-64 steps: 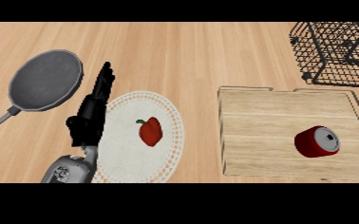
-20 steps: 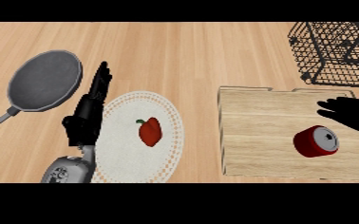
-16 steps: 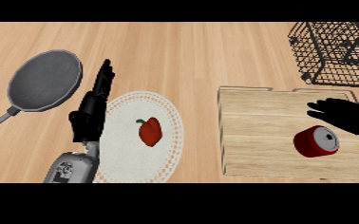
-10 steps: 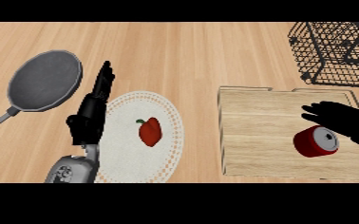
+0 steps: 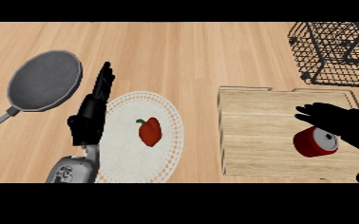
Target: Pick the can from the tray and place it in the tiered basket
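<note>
Pale wood with a fine straight grain makes up the table, and a lighter wooden tray with a raised rim lies on it in front of the right hand. That hand comes in from the right edge over the tray, fingers spread and only slightly bent, holding nothing. Just below its fingers, and partly under them, the can stands upright on the tray's floor: a short red cylinder with a silver round end turned up towards the view. The hand's dark palm overlaps the can's upper right edge; whether they touch cannot be told.

Beyond the right hand, at the far right corner, stands the tiered basket, a black wire grid cut off by the view's edge. Bare tray floor stretches to the left of the can, and bare table separates the tray's far rim from the basket.

The left hand rests open, fingers straight and pointing away, well apart from the tray. To its right, touching its edge in the view, is a round white plate with a dotted border, carrying a red pepper. To its left lies a round grey pan, its handle running off the left edge.
</note>
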